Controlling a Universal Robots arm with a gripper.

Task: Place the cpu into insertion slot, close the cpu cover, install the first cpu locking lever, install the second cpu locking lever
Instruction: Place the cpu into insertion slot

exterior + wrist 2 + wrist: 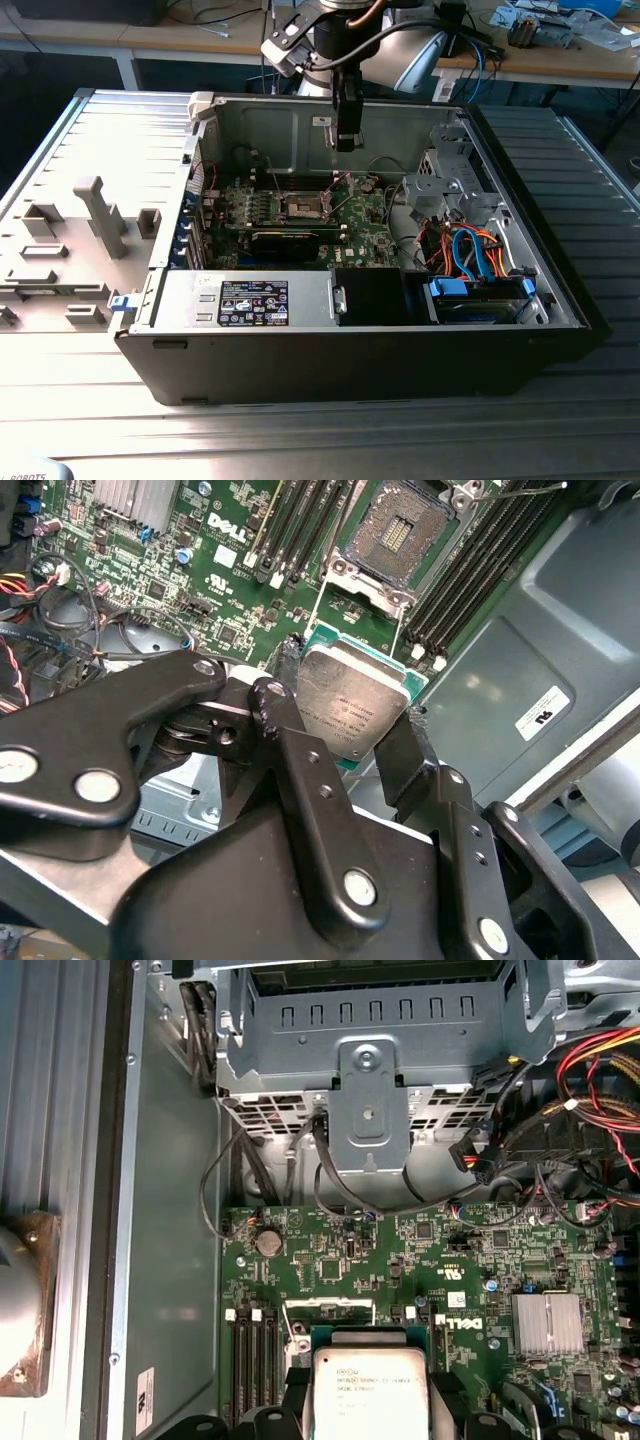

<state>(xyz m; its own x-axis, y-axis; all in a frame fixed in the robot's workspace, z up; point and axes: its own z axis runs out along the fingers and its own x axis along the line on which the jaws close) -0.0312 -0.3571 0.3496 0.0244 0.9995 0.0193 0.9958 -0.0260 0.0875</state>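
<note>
My gripper [350,725] is shut on the cpu [350,705], a small square chip with a silver-grey top, its black fingers [405,760] pressing on two opposite edges. In the first wrist view the cpu [370,1395] hangs over the green motherboard [400,1260]. The insertion slot [395,530] lies uncovered below and ahead of the chip, its dark pin field showing inside a metal rim. Thin wire locking levers [318,605] stick up beside it. I cannot make out the cpu cover for sure. In the exterior view the gripper [345,143] hovers well above the insertion slot [300,207].
The open computer case [560,290] walls in the board. A long black card [285,240] lies just in front of the socket, memory slots [300,520] beside it. A metal drive cage [450,180] and coloured cables [470,250] stand on the exterior view's right, grey fixtures [100,215] on its left.
</note>
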